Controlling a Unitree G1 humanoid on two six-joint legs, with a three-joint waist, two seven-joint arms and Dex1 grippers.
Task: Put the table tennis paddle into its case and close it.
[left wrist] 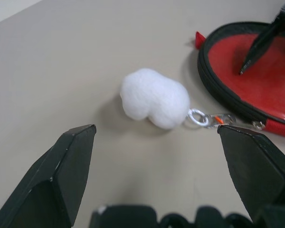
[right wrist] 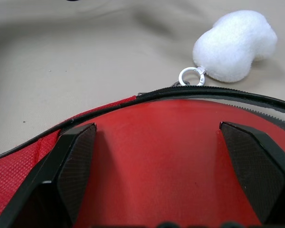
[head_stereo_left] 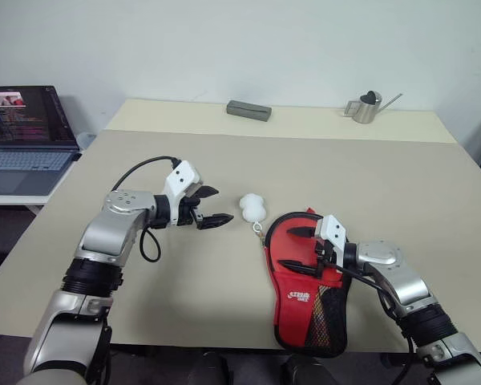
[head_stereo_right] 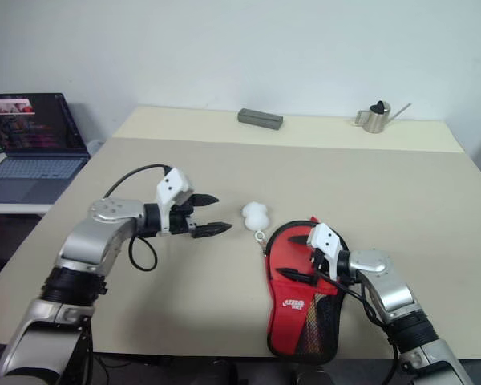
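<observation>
**Inspector:** Where is the case [head_stereo_left: 309, 297] found?

**Assessor:** Flat on the desk [head_stereo_left: 385, 176], near its front edge on the robot's right, red side with white logo up, mesh pocket toward the near end. The table tennis paddle [right wrist: 180, 156] is judged to be inside already — a smooth red face is seen within the round end, framed by the black zip track. Its handle cannot be made out.

**Inspector:** And the closure?

**Assessor:** Not yet done, as far as can be told. The zip pull [left wrist: 218, 118] is seen at the round end's edge, with the white pom-pom [head_stereo_left: 253, 207] lying on the desk just beyond it.

**Inspector:** The pincers?

**Assessor:** The right pincer [head_stereo_left: 298, 249] is spread wide over the round end of the case, nothing pinched. The left pincer [head_stereo_left: 211, 206] is likewise spread — empty, pointed at the pom-pom and near it, not touching.

**Inspector:** Remaining work?

**Assessor:** The pull is to be taken and the zip run shut.
</observation>
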